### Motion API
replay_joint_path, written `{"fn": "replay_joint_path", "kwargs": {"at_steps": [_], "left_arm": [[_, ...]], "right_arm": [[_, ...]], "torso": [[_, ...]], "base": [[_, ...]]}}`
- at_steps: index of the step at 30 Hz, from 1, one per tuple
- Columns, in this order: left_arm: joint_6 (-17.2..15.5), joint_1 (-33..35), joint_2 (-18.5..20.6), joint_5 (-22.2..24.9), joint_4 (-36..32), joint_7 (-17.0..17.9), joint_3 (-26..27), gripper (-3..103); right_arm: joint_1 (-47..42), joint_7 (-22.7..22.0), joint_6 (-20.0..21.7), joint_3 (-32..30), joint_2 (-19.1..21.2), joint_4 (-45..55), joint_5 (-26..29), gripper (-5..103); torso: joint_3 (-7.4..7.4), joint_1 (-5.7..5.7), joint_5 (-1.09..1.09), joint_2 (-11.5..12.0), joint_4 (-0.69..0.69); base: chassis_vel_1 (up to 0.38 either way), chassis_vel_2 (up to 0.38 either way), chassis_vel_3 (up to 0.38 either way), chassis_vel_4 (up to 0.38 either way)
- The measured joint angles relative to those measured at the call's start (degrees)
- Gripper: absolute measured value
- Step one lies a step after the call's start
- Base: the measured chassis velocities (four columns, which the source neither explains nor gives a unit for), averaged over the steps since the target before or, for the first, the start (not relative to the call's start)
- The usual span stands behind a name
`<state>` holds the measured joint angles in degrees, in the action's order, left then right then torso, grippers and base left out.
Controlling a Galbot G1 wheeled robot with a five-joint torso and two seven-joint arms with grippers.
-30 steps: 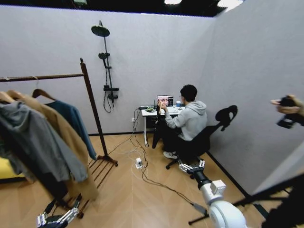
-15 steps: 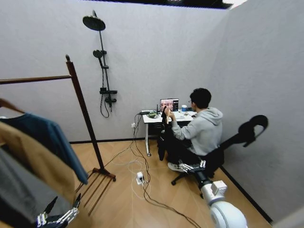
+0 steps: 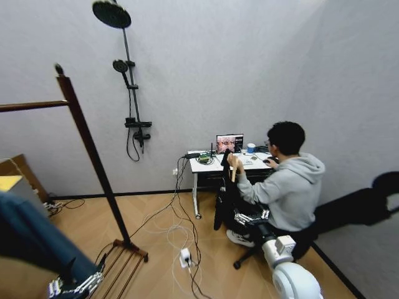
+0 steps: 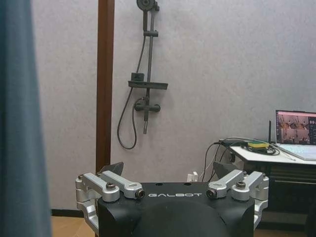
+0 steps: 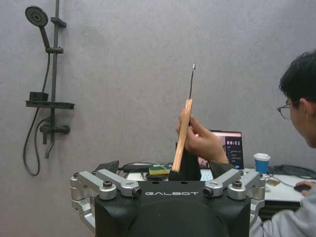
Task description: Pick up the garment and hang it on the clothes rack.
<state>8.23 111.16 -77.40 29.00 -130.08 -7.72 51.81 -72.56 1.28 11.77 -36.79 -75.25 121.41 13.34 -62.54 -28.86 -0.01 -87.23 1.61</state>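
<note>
The garment (image 3: pixel 223 200) is a black top on a light wooden hanger (image 3: pixel 232 168). A seated person's hand holds it up beside the desk. In the head view my right gripper (image 3: pixel 251 218) is stretched toward it, open, just short of the cloth. In the right wrist view the hanger (image 5: pixel 181 132) and the black garment (image 5: pixel 188 168) stand between and beyond my right gripper's (image 5: pixel 165 170) spread fingers. The clothes rack (image 3: pixel 92 154) rises at the left with its rod (image 3: pixel 28 106). My left gripper (image 3: pixel 75 284) is low at the bottom left, open and holding nothing, facing the rack post (image 4: pixel 105 84).
A dark teal shirt (image 3: pixel 28 240) hangs close at the lower left. A wall shower fixture (image 3: pixel 128 93) stands behind. The white desk (image 3: pixel 206 166) carries a laptop (image 3: pixel 229 143). Cables and a power strip (image 3: pixel 185 255) lie on the wooden floor. The person's chair (image 3: pixel 355 208) is at the right.
The whole head view has moved closer in, so the rack and coats slid off to the left. The seated person with the garment now looks nearer and further to the right.
</note>
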Motion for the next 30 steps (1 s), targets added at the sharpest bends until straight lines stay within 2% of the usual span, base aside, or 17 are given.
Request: {"fn": "replay_joint_path", "kwargs": {"at_steps": [2, 4, 8, 13, 19, 21, 23, 25, 27, 28, 30], "left_arm": [[0.0, 0.0, 0.0, 0.0, 0.0, 0.0, 0.0, 100], [0.0, -0.01, 0.01, 0.0, 0.0, -0.02, 0.0, 100], [0.0, 0.0, 0.0, 0.0, 0.0, -0.02, 0.0, 100], [0.0, 0.01, 0.0, 0.0, -0.01, 0.0, 0.01, 100], [0.0, 0.01, 0.0, 0.0, 0.0, -0.02, 0.0, 100], [0.0, 0.01, 0.0, 0.0, 0.0, -0.01, 0.0, 100], [0.0, 0.01, 0.0, 0.0, 0.0, -0.01, 0.0, 100], [0.0, 0.01, 0.0, 0.0, -0.01, -0.01, 0.0, 100], [0.0, 0.01, 0.0, 0.0, 0.0, -0.01, 0.0, 100], [0.0, 0.01, 0.0, 0.0, 0.0, -0.01, 0.0, 100], [0.0, 0.01, 0.0, 0.0, 0.0, -0.01, 0.0, 100]], "right_arm": [[1.12, -0.03, 0.05, 0.14, 0.22, -0.6, -0.03, 100], [6.51, -0.24, 0.36, 0.91, 0.96, -4.07, -0.03, 100], [14.6, -0.76, 0.18, 2.88, 2.23, -11.34, -0.09, 100], [24.09, -1.12, -1.87, 5.32, 4.78, -21.83, 0.03, 100], [29.67, -0.41, -4.83, 6.78, 6.34, -29.9, 0.45, 100], [30.69, 0.8, -5.92, 6.98, 6.73, -31.74, 0.49, 96], [31.41, 2.39, -7.54, 7.4, 7.26, -33.11, 0.69, 85], [31.56, 3.45, -8.35, 7.63, 7.6, -33.4, 0.88, 85], [31.68, 4.89, -9.53, 8.01, 8.11, -33.45, 1.45, 75], [31.68, 4.89, -9.53, 8.01, 8.11, -33.45, 1.45, 75], [31.67, 5.62, -9.51, 8.22, 8.43, -32.5, 2.85, 64]], "torso": [[0.0, 0.0, 0.0, 0.0, 0.02], [0.02, 0.04, 0.0, -0.01, 0.08], [0.03, 0.12, 0.03, -0.04, 0.03], [0.04, 0.15, 0.03, -0.06, 0.02], [0.02, 0.06, 0.03, -0.03, 0.03], [0.01, 0.06, 0.01, -0.03, 0.03], [0.01, 0.06, 0.02, -0.02, 0.04], [0.02, 0.07, 0.02, -0.03, 0.04], [0.03, 0.08, 0.01, -0.03, 0.04], [0.03, 0.08, 0.01, -0.03, 0.04], [0.03, 0.08, 0.01, -0.03, 0.04]], "base": [[-0.179, 0.182, 0.131, 0.011], [-0.13, 0.057, 0.021, -0.05], [0.035, -0.001, -0.056, 0.001], [0.07, -0.036, -0.037, 0.061], [0.0, 0.0, 0.0, 0.0], [0.0, 0.0, 0.0, 0.0], [0.0, 0.0, 0.0, 0.0], [0.0, 0.0, 0.0, 0.0], [0.0, 0.0, 0.0, 0.0], [0.0, 0.0, 0.0, 0.0], [0.0, 0.0, 0.0, 0.0]]}}
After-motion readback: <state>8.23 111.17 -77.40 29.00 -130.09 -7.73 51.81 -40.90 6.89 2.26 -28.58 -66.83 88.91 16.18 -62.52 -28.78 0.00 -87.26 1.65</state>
